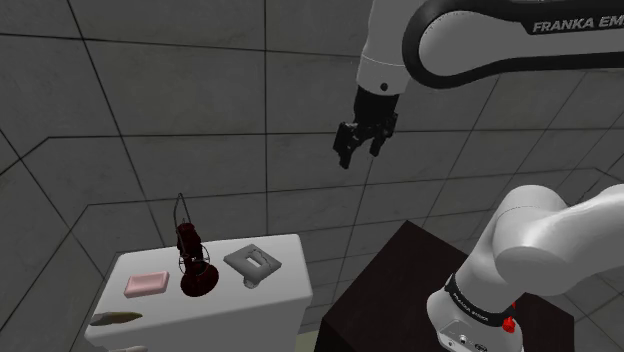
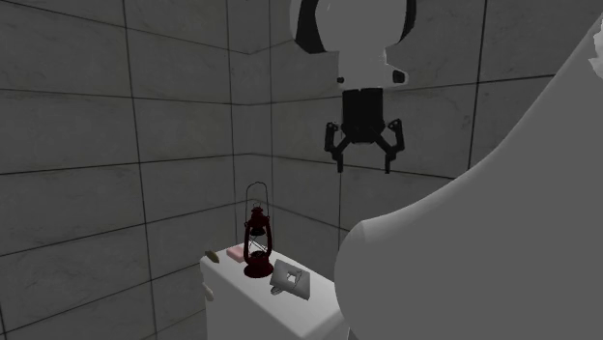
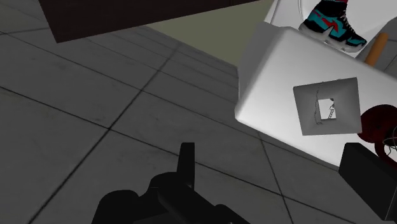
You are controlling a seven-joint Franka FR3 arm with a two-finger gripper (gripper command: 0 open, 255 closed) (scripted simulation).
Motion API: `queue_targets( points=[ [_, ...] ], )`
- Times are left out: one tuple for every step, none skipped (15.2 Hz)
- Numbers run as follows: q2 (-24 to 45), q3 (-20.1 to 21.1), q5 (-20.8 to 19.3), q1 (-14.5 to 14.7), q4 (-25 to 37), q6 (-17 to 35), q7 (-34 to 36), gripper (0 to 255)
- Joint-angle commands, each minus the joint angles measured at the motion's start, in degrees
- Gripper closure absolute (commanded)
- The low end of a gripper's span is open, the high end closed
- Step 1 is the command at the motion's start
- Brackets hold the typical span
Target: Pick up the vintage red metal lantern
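Note:
A dark red lantern [image 1: 195,262] with a thin wire handle stands upright on a white cabinet top [image 1: 285,295], between a pink block and a grey square piece. In the second exterior view the lantern [image 2: 256,241] stands near the corner of the tiled walls. My black gripper [image 1: 358,145] hangs high in the air, up and to the shoulder view's right of the lantern, far from it. Its fingers stand apart, open and empty [image 2: 364,155]. In the wrist view the gripper [image 3: 273,168] looks down at floor beside the cabinet [image 3: 267,83], with the lantern's base [image 3: 380,124] beyond the right finger.
A pink block [image 1: 147,284], a grey square piece [image 1: 254,263] and a beige object [image 1: 115,318] share the cabinet top. A teal and red shoe [image 3: 331,22] lies past the cabinet. My dark stand [image 1: 400,290] is beside it. Grey tiled walls close in behind.

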Motion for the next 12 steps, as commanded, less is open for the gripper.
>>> queue_targets(
  points=[
    [1.9, 2.9, 0.9, 0.5, 0.0, 3.3, 3.2, 0],
    [2.9, 4.3, 1.2, 0.7, -0.2, 5.1, 4.7, 0],
    [4.0, 5.7, 1.4, 0.9, -0.2, 6.9, 6.3, 0],
    [5.2, 7.2, 1.5, 1.0, -0.2, 8.6, 7.9, 0],
    [6.6, 8.6, 1.5, 1.0, 0.0, 10.3, 9.5, 0],
    [7.9, 10.1, 1.4, 0.9, 0.2, 12.1, 11.1, 0],
    [9.4, 11.7, 1.2, 0.8, 0.5, 13.8, 12.8, 0],
    [11.0, 13.2, 0.9, 0.6, 1.0, 15.4, 14.6, 0],
    [12.6, 14.8, 0.4, 0.3, 1.5, 17.0, 16.4, 0],
    [14.3, 16.4, -0.3, -0.1, 2.1, 18.6, 18.3, 0],
    [16.1, 18.0, -1.2, -0.6, 2.8, 20.1, 20.3, 0],
    [18.0, 19.7, -2.2, -1.2, 3.6, 21.5, 22.4, 0]
  ],
)
